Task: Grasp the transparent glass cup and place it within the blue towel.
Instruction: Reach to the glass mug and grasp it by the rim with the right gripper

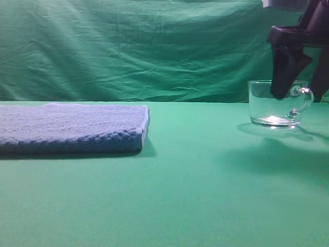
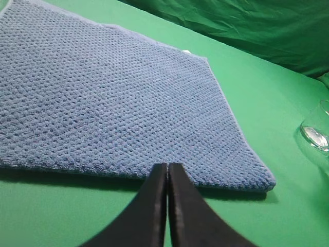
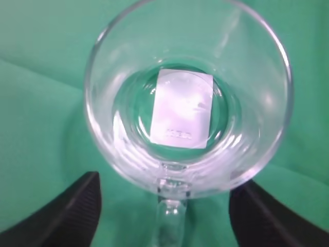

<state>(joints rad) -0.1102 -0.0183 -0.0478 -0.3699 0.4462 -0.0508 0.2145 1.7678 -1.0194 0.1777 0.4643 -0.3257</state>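
The right end effector [image 3: 164, 206] is hanging over the transparent glass cup [image 1: 277, 103] with its two dark fingers [image 3: 67, 213] spread wide apart, released and gripping nothing. In the right wrist view the cup is sitting directly below and ahead of it, the rim filling the space between the fingers, and the loop handle [image 3: 169, 216] is pointing back toward the end effector, in the gap between the two fingers. A pale rectangular label [image 3: 182, 109] is showing through the cup's thick base. In the exterior view one dark finger is crossing the cup near its handle side; whether it is touching the glass cannot be told. The cup is standing upright on the green bench [image 1: 195, 180].

The left end effector [image 2: 167, 206] is clenched, its fingers pressed together with nothing between them. The blue towel [image 2: 113, 103] is lying flat just ahead of its tips, and the cup is showing off to its far right, well apart from the towel.
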